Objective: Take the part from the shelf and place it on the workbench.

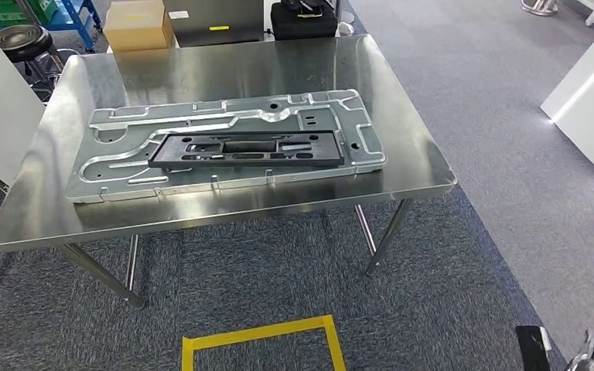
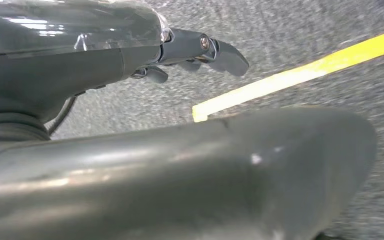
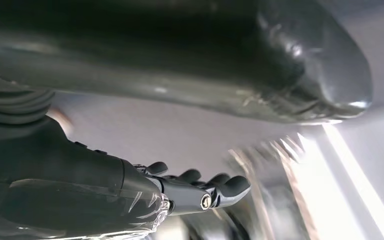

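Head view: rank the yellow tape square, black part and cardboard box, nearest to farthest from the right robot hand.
From the right robot hand, low at the right:
1. yellow tape square, on the floor before the workbench.
2. black part, on the metal panel on the workbench.
3. cardboard box, beyond the workbench, far left.

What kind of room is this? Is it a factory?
Probably a workshop or factory test area: a steel workbench holds a stamped metal panel with a black part on it, yellow floor tape marks a standing spot, and a cardboard box sits behind.
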`<move>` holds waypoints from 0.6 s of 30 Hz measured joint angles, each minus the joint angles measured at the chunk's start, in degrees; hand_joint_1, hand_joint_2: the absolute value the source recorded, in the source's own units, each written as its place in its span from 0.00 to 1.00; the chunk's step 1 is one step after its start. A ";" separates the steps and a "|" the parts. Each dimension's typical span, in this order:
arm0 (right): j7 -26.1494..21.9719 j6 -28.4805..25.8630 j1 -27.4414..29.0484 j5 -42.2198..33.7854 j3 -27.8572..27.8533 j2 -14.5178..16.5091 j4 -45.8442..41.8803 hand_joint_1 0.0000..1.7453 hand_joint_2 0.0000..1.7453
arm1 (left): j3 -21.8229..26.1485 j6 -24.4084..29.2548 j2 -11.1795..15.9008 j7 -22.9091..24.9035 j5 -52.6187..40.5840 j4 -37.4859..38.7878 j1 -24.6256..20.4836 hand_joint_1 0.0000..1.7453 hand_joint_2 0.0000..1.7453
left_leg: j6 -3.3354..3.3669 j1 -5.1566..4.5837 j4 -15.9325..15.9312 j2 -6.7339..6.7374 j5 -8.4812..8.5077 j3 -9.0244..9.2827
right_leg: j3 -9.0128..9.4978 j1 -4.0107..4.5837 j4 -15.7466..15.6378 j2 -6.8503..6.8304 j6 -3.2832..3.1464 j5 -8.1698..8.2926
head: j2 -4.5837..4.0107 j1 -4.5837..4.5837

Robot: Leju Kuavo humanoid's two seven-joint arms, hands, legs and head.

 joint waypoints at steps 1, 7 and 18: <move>1.00 3.53 0.28 -1.63 -1.58 1.39 1.71 0.00 0.00 | -0.01 -0.01 0.01 -0.13 -0.23 0.00 0.01 0.00 0.00 | -0.12 -0.05 0.14 0.11 0.68 -0.97 | -0.22 -0.15 3.16 0.00 0.18 -0.59 | 0.00 0.00; 6.82 27.12 1.11 -8.71 -9.76 10.71 8.82 0.00 0.00 | -0.39 -0.05 0.15 -1.03 -1.62 -0.02 -0.41 0.00 0.00 | -1.92 -0.01 1.88 0.51 3.53 -5.41 | 13.69 -0.41 -10.88 0.15 -0.45 2.02 | 0.00 -0.02; 24.16 29.91 1.03 -5.88 -13.00 21.64 13.31 0.00 0.00 | -2.84 -1.08 0.37 1.53 -4.53 -0.02 -0.47 0.00 0.00 | -4.32 0.79 19.18 0.19 -5.94 -8.45 | 6.91 1.00 -13.22 -0.18 -4.19 7.67 | 0.00 -0.03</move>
